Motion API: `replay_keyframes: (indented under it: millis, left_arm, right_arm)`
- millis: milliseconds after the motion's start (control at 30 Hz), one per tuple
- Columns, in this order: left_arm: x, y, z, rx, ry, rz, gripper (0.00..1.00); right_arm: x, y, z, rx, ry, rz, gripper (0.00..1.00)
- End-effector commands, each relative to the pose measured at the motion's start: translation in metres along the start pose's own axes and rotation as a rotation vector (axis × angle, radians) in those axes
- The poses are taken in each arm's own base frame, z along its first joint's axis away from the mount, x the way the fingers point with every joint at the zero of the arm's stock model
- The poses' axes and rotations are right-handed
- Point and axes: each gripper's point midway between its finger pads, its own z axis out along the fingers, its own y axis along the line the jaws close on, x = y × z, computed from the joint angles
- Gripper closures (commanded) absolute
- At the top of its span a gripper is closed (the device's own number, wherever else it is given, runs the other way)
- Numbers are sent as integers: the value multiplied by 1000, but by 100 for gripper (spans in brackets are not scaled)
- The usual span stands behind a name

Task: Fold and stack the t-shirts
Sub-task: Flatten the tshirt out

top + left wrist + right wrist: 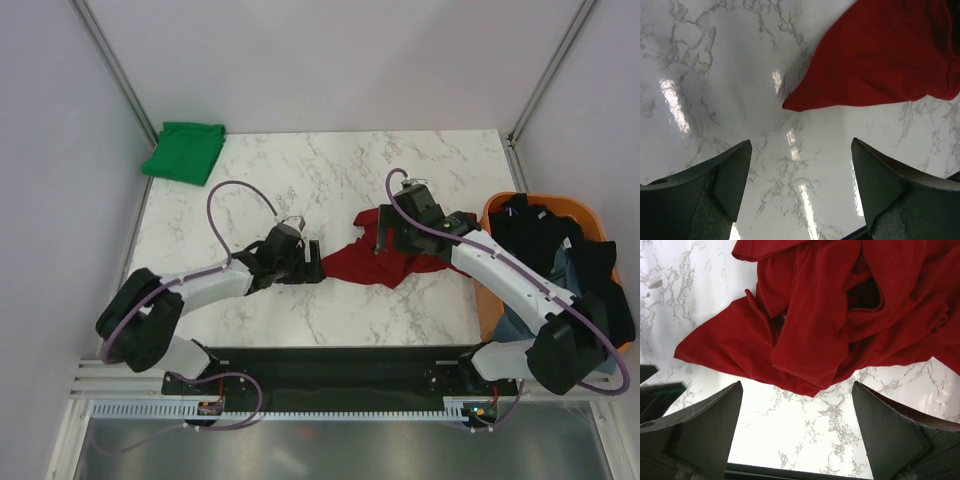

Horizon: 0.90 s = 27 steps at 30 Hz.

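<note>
my left gripper (801,145), jaws wide apart, sits near a corner of the crumpled dark red cloth t-shirt (875,60) on the marble table (300,160); my right gripper (797,387), equally spread, faces its bunched edge, presumably to stretch it flat.

The setting is a robotics lab test cell. Plain white panels (330,60) on aluminium posts (115,65) enclose the marble-pattern counter (300,170) beyond and to either side of the left tool (312,262) and right tool (378,236). Behind the tools, a black mounting plate (340,365) and a slotted cable duct (330,410) run along the counter edge.
</note>
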Motion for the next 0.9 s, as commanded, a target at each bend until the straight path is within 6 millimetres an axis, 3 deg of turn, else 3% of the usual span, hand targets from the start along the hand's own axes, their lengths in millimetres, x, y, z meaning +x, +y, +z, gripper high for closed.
replay_keyframes:
  millis: [0,67,300,367,400,433,467,600,633,767,833,867]
  left_arm:
    - [-30,-17,28,38,-78,12,15]
    - [-25,-16,42,33,-54,13,23]
    - [-30,-25,56,57,-43,4,37]
    - [-27,-25,57,61,-32,4,60]
    - [-28,-27,54,72,-34,4,82]
    - [-27,-27,51,70,-30,4,94]
    - [-26,-25,48,64,-30,4,98]
    - [-37,-25,11,48,-64,26,98]
    - [-47,-31,-8,68,-102,42,98]
    - [-44,-13,-52,21,-157,51,98]
    - [-32,-5,-59,17,-149,52,98]
    - [-30,-4,-63,29,-155,52,98]
  right_arm:
    - [-8,-3,-17,-19,-64,1,2]
    - [-5,-5,-20,-26,-67,2,2]
    - [15,-16,-16,-8,-40,3,2]
    - [19,-17,-14,-8,-31,1,2]
    - [18,-16,-14,-12,-34,5,2]
    - [17,-15,-13,-14,-38,8,2]
    - [15,-12,-13,-22,-36,10,2]
    - [-1,10,-11,-84,-32,24,2]
    - [-6,16,-10,-101,-35,27,2]
    - [-32,52,-3,-162,-33,22,2]
    - [-32,69,10,-165,-12,-10,2]
    - [-44,83,8,-183,-35,-21,2]
